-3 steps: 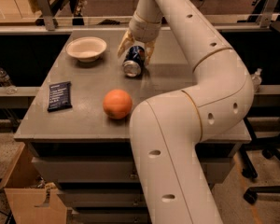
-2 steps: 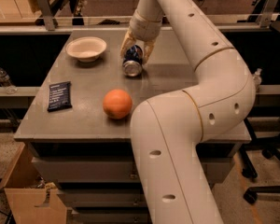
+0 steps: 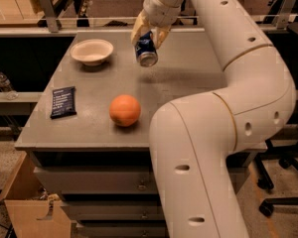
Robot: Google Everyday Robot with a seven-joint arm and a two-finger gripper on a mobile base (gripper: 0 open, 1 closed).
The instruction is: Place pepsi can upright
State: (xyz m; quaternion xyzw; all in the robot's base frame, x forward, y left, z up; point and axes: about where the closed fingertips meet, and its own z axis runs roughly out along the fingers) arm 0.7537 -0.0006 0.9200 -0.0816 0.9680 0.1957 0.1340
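The gripper (image 3: pixel 149 32) pinches the tilted pepsi can (image 3: pixel 146 52) in the air above the table (image 3: pixel 198 83), beside a bowl (image 3: pixel 92 51).

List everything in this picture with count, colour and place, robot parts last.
pepsi can: one, dark blue with a silver end, held tilted over the table's far middle
bowl: one, off-white, far left of the table
orange: one, orange, near middle of the table
packet: one, dark, flat on the table's left side
table: one, grey, centre
water bottle: one, clear, ledge at far left
cardboard box: one, brown, floor at lower left
arm: one, white, right side
gripper: one, pale yellow, shut on the pepsi can
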